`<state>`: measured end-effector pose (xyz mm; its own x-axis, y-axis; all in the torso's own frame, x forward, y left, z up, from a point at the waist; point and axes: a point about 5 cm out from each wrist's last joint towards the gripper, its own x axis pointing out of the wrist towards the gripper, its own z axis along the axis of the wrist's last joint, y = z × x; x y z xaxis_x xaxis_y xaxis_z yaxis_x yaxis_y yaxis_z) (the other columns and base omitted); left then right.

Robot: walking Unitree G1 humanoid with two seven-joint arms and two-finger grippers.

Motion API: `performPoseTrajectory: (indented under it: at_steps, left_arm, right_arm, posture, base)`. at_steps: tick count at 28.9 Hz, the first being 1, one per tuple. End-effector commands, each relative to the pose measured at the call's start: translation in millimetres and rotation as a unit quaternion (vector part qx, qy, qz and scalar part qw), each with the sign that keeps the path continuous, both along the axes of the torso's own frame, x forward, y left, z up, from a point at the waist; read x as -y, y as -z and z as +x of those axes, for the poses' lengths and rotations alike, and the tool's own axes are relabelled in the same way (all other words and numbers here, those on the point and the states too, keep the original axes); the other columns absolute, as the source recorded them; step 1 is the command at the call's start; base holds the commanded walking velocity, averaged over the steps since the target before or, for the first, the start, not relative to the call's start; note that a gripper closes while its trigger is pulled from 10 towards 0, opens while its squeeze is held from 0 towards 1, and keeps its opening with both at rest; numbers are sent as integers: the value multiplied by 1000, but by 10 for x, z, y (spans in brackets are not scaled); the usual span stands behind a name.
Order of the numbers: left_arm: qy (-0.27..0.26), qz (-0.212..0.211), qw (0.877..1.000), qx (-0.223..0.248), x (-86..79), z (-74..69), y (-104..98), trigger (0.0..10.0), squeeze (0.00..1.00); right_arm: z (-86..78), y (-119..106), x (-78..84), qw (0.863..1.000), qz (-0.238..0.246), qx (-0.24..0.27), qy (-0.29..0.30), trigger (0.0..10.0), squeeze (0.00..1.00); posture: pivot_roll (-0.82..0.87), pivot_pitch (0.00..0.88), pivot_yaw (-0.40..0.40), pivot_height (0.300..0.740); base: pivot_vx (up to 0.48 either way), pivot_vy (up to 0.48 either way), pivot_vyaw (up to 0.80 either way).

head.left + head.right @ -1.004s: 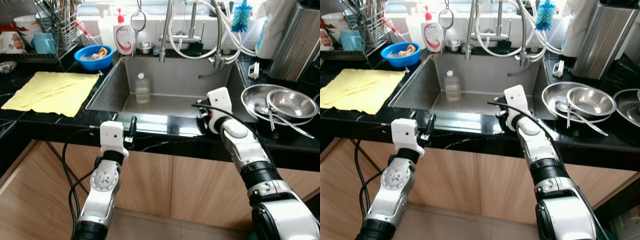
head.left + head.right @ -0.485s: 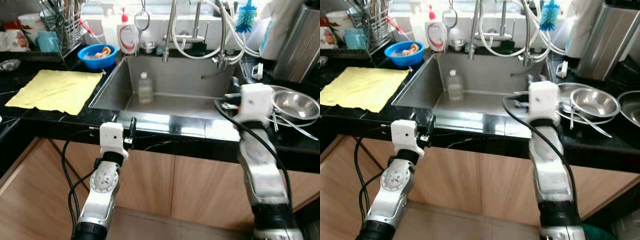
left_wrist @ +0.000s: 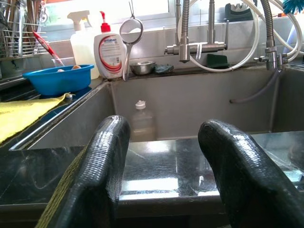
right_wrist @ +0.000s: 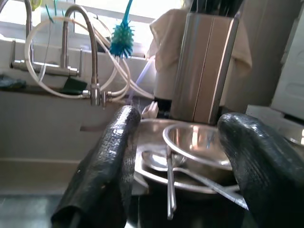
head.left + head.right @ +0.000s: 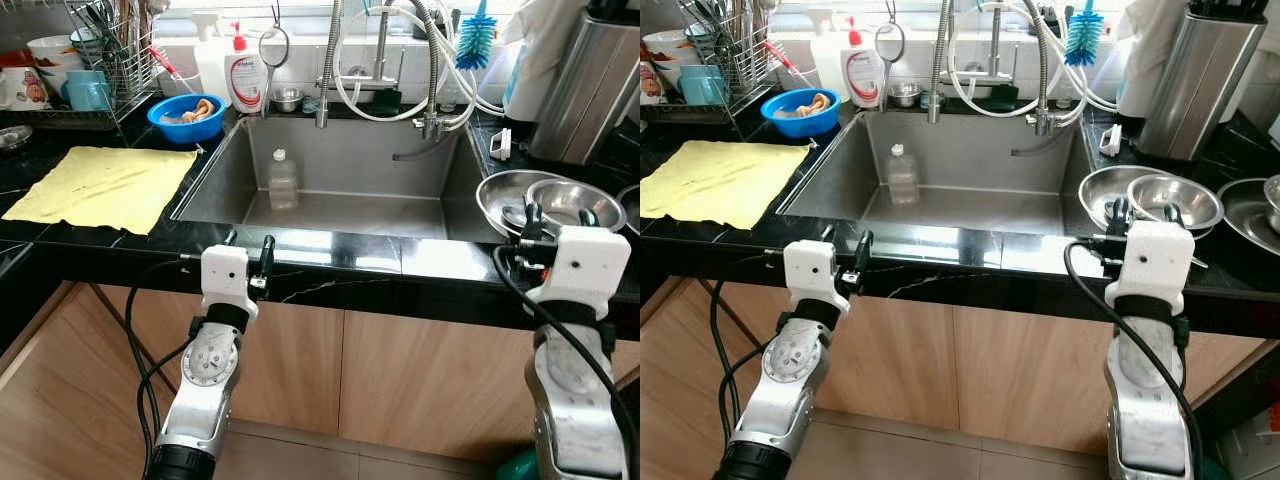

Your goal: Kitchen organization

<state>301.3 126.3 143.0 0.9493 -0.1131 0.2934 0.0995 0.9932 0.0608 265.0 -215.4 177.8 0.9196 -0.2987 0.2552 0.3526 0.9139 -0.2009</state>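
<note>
A shiny steel bowl [image 5: 568, 203] sits inside a bigger steel dish [image 5: 503, 195] on the black table [image 5: 330, 250], right of the sink [image 5: 330, 180]. Spoons [image 4: 169, 183] lie in the dish. The right end effector [image 4: 183, 164] hovers spread before it. The left end effector [image 3: 164, 161] waits spread at the sink's front.

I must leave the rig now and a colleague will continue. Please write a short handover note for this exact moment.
Left gripper: open, holding nothing, at the counter edge in front of the sink.
Right gripper: open, holding nothing, facing the stacked steel bowls with utensils on the counter right of the sink.
Plastic bottle stands inside the sink. Yellow cloth lies flat on the left counter, with the blue bowl behind it.
Done: nothing visibly sorted.
Left: probably pick up the bowls and utensils first; nothing is grasped yet.
</note>
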Motion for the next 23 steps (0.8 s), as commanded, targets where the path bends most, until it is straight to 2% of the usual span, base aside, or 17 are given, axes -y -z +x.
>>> performPoseTrajectory:
  at_steps: [1,2,5,8,16,23]
  left_arm:
    - [1,7,1000,0,-5,0,-2,10000,0]
    - [1,8,1000,0,-5,1,-4,10000,0]
    - [1,7,1000,0,-6,1,-2,10000,0]
    - [1,8,1000,-1,-8,-2,2,10000,0]
    - [0,10,1000,-1,-21,-2,2,10000,0]
    - [1,9,1000,-2,-7,-5,9,10000,0]
  right_arm:
    - [18,53,-50,1000,15,-21,-10,10000,749]
    - [29,65,-59,999,19,-26,-13,10000,0]
    - [55,99,-83,999,35,-37,-16,10000,0]
    - [61,151,-81,995,84,-45,-6,10000,0]
    - [71,137,-87,995,88,-45,-6,10000,0]
    - [72,172,-30,993,98,-56,20,10000,0]
  posture:
    - [-143,0,50,740]
    - [-141,0,50,740]
    - [-140,0,49,740]
    - [-140,0,49,740]
    - [-137,0,49,740]
    - [-137,0,46,740]
  base:
    - [0,0,0]
    - [0,0,0]
    - [0,0,0]
    - [0,0,0]
    - [0,0,0]
    - [0,0,0]
